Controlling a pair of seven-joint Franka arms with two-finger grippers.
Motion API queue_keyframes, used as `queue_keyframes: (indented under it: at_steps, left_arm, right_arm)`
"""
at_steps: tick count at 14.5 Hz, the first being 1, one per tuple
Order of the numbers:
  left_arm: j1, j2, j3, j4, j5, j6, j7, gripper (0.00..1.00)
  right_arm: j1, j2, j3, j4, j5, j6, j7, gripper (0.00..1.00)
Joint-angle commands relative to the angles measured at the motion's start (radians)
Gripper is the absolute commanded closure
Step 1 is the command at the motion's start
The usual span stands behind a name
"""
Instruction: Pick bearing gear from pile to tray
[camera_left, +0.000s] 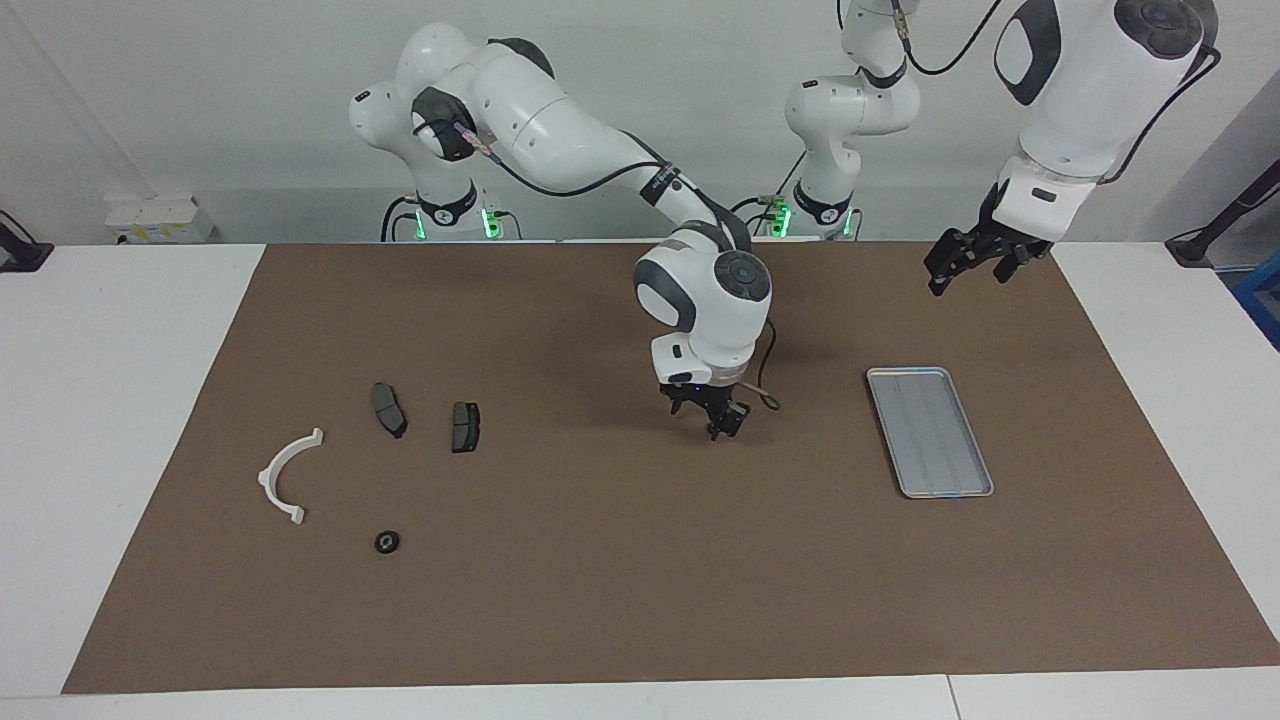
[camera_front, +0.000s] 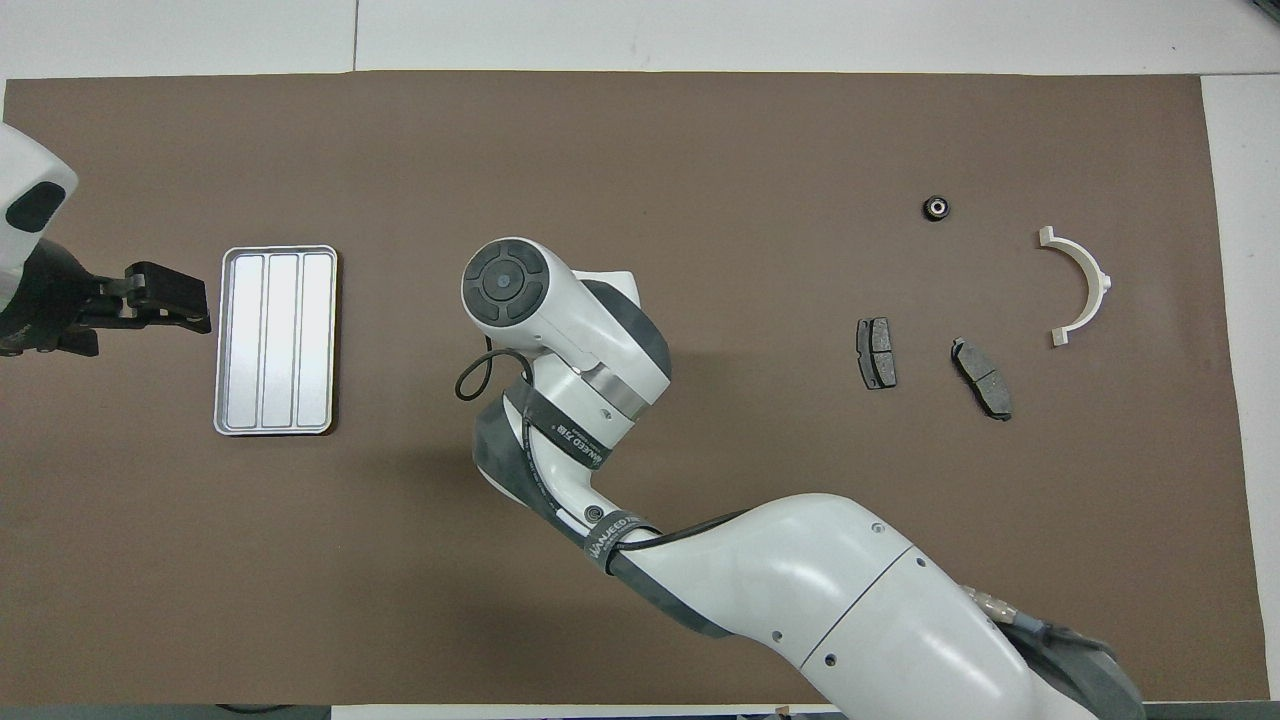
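The pile lies toward the right arm's end of the mat: a white curved bracket (camera_left: 285, 475) (camera_front: 1083, 285), two dark grey brake pads (camera_left: 388, 408) (camera_left: 465, 427) (camera_front: 877, 353) (camera_front: 982, 377), and one small black round piece (camera_left: 387, 542) (camera_front: 936, 208). The silver tray (camera_left: 930, 430) (camera_front: 275, 340) lies empty toward the left arm's end. My right gripper (camera_left: 718, 425) hangs low over the mat's middle, between pile and tray; the overhead view hides it under its own wrist. My left gripper (camera_left: 968, 280) (camera_front: 195, 310) is open and empty, raised beside the tray.
A brown mat (camera_left: 600, 600) covers most of the white table. The right arm's long white links (camera_front: 820, 580) stretch over the mat's near part. A black cable loop (camera_left: 768, 400) hangs at the right wrist.
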Motion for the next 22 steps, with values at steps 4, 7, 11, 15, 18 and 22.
queue_keyframes:
  at_steps: [4, 7, 11, 15, 18, 22]
  left_arm:
    - [-0.194, 0.097, 0.012, -0.023, -0.011, 0.156, -0.344, 0.00]
    - [-0.291, 0.205, 0.012, -0.036, -0.003, 0.296, -0.499, 0.00]
    - [-0.421, 0.367, 0.017, -0.017, 0.061, 0.392, -0.663, 0.00]
    - [-0.444, 0.409, 0.014, -0.093, 0.066, 0.517, -0.722, 0.00]
    - [-0.444, 0.412, 0.012, -0.180, 0.064, 0.633, -0.726, 0.07]
    - [-0.457, 0.415, 0.012, -0.204, 0.064, 0.664, -0.743, 0.27]
  right_arm:
    - [-0.269, -0.145, 0.024, 0.016, 0.069, -0.131, -0.564, 0.00]
    - [-0.438, -0.160, 0.026, 0.011, 0.081, -0.167, -0.934, 0.00]
    - [-0.621, -0.162, 0.026, -0.072, 0.081, -0.077, -1.264, 0.00]
    - [-0.696, -0.159, 0.026, -0.217, 0.085, 0.104, -1.329, 0.00]
    - [-0.693, -0.147, 0.026, -0.233, 0.089, 0.135, -1.319, 0.00]
    - [-0.692, -0.122, 0.024, -0.235, 0.088, 0.198, -1.312, 0.00]
